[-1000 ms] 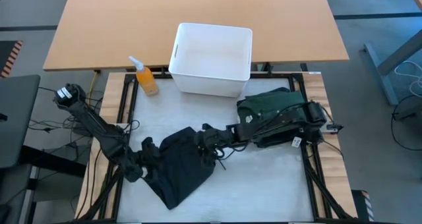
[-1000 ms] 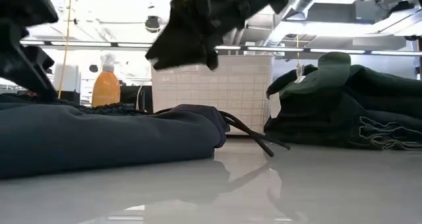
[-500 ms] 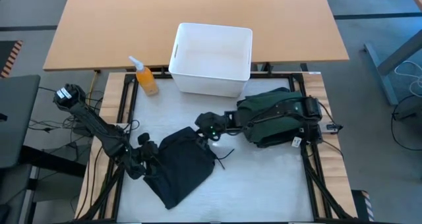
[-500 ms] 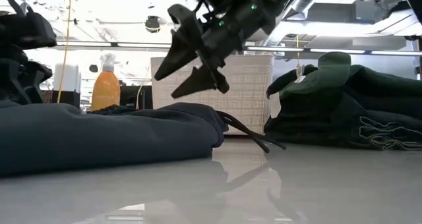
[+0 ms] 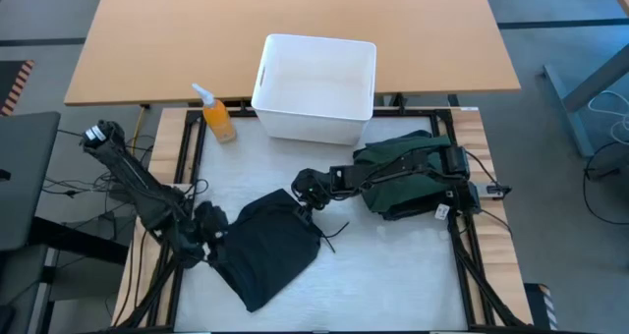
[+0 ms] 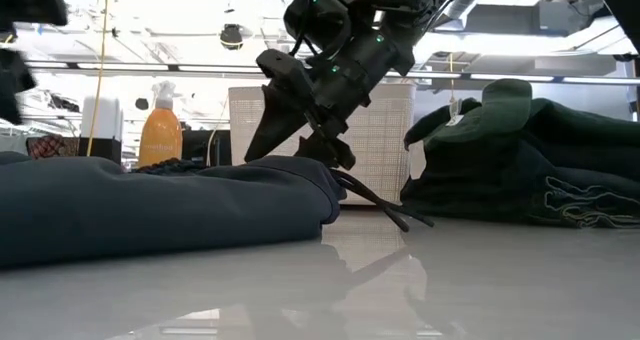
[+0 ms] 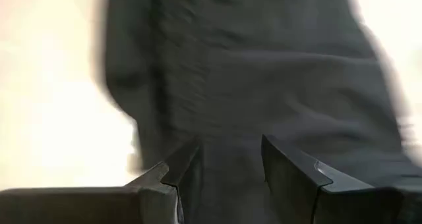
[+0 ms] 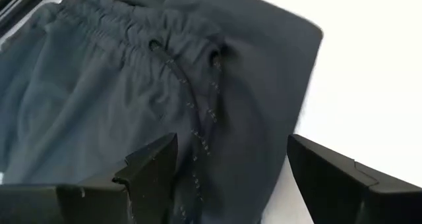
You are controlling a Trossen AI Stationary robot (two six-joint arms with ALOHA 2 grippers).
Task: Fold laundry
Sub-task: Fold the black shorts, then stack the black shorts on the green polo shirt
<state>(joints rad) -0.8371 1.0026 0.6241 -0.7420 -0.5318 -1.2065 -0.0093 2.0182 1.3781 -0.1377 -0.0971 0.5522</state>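
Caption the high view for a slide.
Right gripper open above folded black trousers; left gripper at their edge, dark green garments piled aside.

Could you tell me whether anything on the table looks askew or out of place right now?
The folded black trousers lie diagonally across the table rather than square to its edges, and their drawstring trails loose onto the white surface toward the dark green pile. Nothing looks spilled or damaged.

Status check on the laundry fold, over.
Right gripper open, empty, above black trousers. Left gripper open at their edge, gripping nothing. Green pile beside. Nothing in the way.
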